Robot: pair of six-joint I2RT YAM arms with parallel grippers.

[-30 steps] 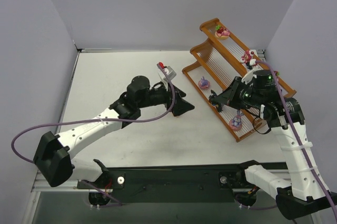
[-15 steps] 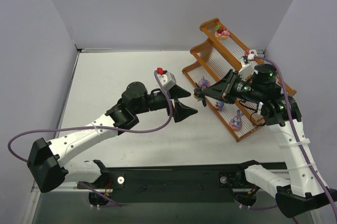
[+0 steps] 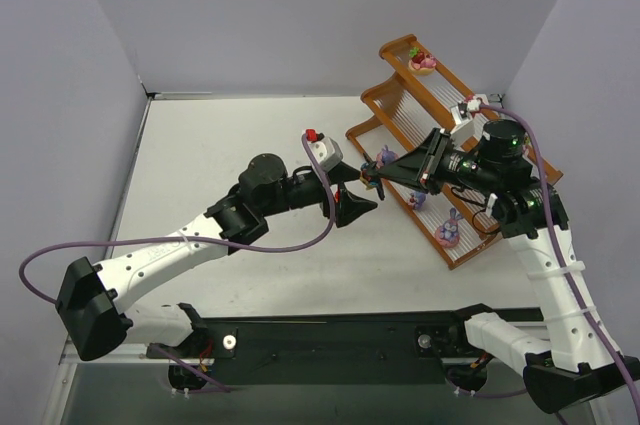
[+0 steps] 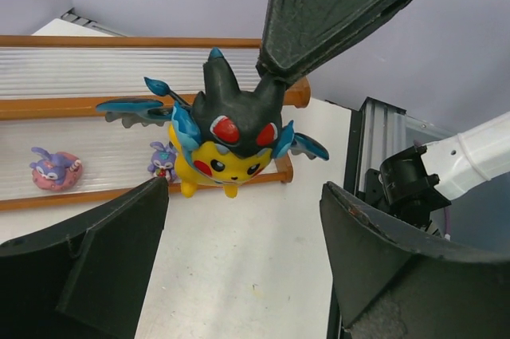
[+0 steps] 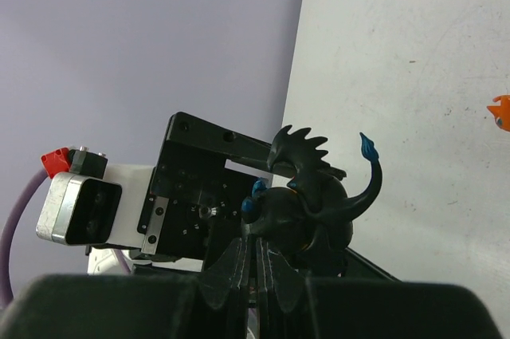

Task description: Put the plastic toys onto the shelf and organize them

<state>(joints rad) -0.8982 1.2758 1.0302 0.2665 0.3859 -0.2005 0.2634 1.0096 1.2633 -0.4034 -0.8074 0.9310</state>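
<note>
My right gripper (image 3: 374, 174) is shut on the black winged toy (image 4: 231, 128), which has a yellow face and blue wing tips. It holds the toy in the air just left of the orange-brown shelf (image 3: 395, 95). In the right wrist view the gripper (image 5: 260, 269) pinches a thin part of the toy (image 5: 312, 203). My left gripper (image 3: 352, 201) is open and empty, facing the toy, with its jaws (image 4: 243, 223) spread just below it. Two purple toys (image 4: 54, 170) (image 4: 163, 159) sit on the lowest tier and a pink one (image 3: 422, 62) sits on the top tier.
An orange toy (image 5: 500, 112) lies on the white table at the right edge of the right wrist view. Another purple toy (image 3: 450, 231) sits at the near end of the lowest tier. Grey walls close in the table on three sides.
My right gripper has moved left, away from the shelf, carrying the black winged toy. My left gripper has barely moved and now faces the toy closely.
</note>
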